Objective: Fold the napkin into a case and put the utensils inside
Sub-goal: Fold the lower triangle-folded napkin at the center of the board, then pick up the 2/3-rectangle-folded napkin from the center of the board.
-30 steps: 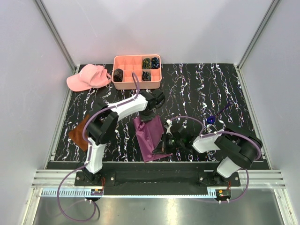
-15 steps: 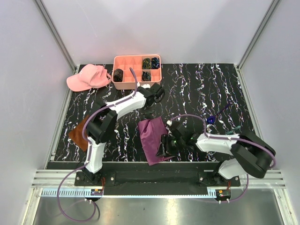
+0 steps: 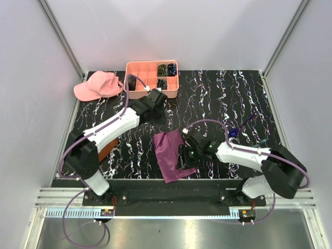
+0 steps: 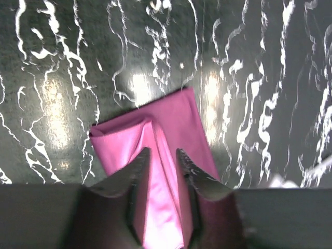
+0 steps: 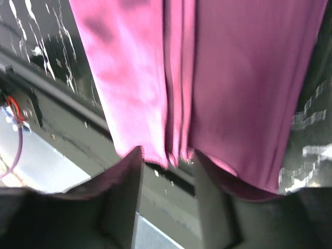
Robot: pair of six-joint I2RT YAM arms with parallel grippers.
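Fingers (image 5: 122,192) of the right gripper (image 5: 165,162) parted to a middling gap, nothing clamped between them. Tips right at the near hem of the thin magenta-purple napkin (image 3: 170,155) with its slight sheen; contact impossible to tell. Right arm bent low over the black, white-veined mat (image 3: 223,98), forearm stretched leftward from its base, wrist at the napkin's right edge.

Fingers (image 4: 127,181) of the left gripper (image 4: 162,155) set narrower, a slim gap, likewise empty. Raised off the mat, angled down toward the napkin, well apart from it. Left arm reaching far forward and to the right, its tip just in front of the salmon-pink compartment tray (image 3: 177,78), its lower link partly hiding a rust-brown cloth (image 3: 106,149) at the mat's left side.

Napkin folded into a long strip with lengthwise creases down the middle, flat on the mat between the two arms, near corner reaching the mat's front edge. Off to the right, beyond the right arm, a slim bluish-tipped utensil (image 3: 236,132) — well apart from the napkin, too small for detail. At the far left, beside the tray, a soft pink cap (image 3: 96,85).
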